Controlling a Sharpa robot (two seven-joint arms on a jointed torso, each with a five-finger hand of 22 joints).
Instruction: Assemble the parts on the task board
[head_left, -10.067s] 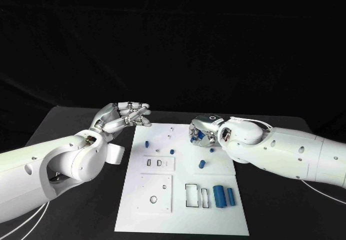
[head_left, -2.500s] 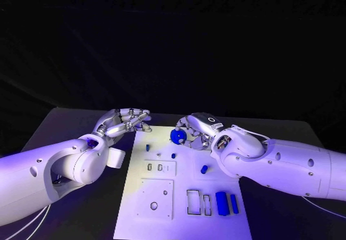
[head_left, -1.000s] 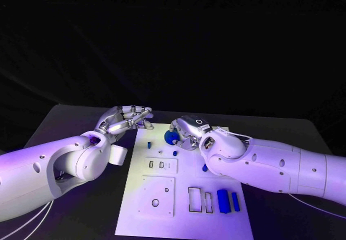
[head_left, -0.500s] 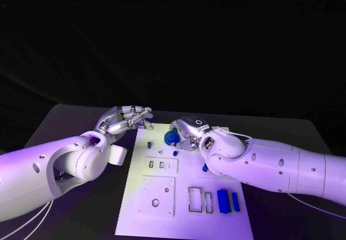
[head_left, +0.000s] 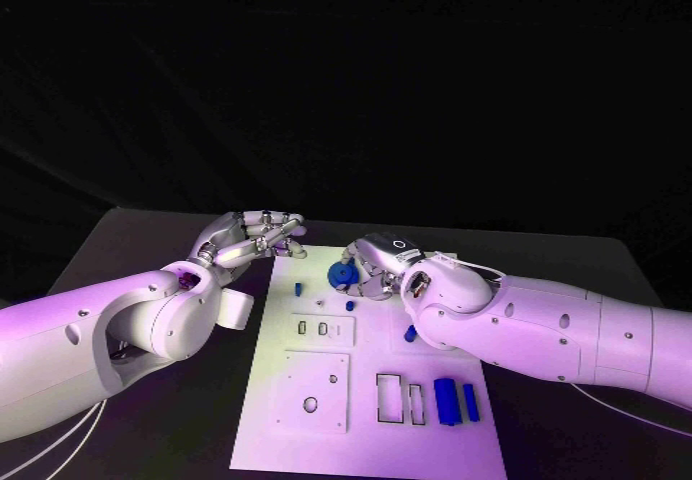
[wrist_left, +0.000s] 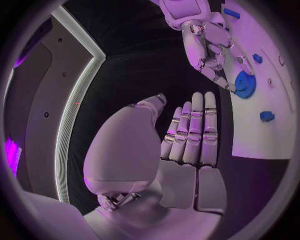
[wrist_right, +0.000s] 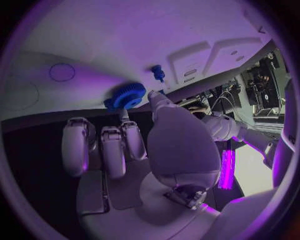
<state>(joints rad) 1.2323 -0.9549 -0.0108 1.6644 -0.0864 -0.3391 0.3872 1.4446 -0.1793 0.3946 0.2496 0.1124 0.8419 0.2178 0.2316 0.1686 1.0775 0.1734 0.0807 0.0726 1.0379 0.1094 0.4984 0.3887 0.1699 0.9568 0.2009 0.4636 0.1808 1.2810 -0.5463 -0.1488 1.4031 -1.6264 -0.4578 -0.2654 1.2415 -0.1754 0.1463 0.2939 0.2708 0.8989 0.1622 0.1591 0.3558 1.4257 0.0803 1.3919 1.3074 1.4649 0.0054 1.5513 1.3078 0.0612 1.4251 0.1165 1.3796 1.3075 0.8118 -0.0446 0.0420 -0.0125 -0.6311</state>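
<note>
The white task board (head_left: 332, 420) lies in the middle of the black table. My right hand (head_left: 378, 264) is over the board's far end and pinches a blue gear (head_left: 343, 274) between thumb and fingers. The gear (wrist_right: 128, 95) sits at the fingertips, just above the board (wrist_right: 94, 40); whether it touches the board I cannot tell. My left hand (head_left: 254, 237) hovers at the board's far left corner and holds nothing. Its palm (wrist_left: 187, 150) is bare, with the fingers side by side. The left wrist view also has the right hand (wrist_left: 206, 40) and the gear (wrist_left: 244, 84).
Small blue pegs (head_left: 299, 290) (head_left: 348, 305) stand near the gear, and a short blue piece (head_left: 410, 335) lies mid-board. Two long blue blocks (head_left: 446, 401) (head_left: 470, 401) lie beside rectangular slots (head_left: 387, 395) at the near right. A raised plate with holes (head_left: 313, 378) sits near left.
Since the earliest frames my right hand has carried the blue gear leftward across the board's far end. Over the last second neither hand has visibly moved.
</note>
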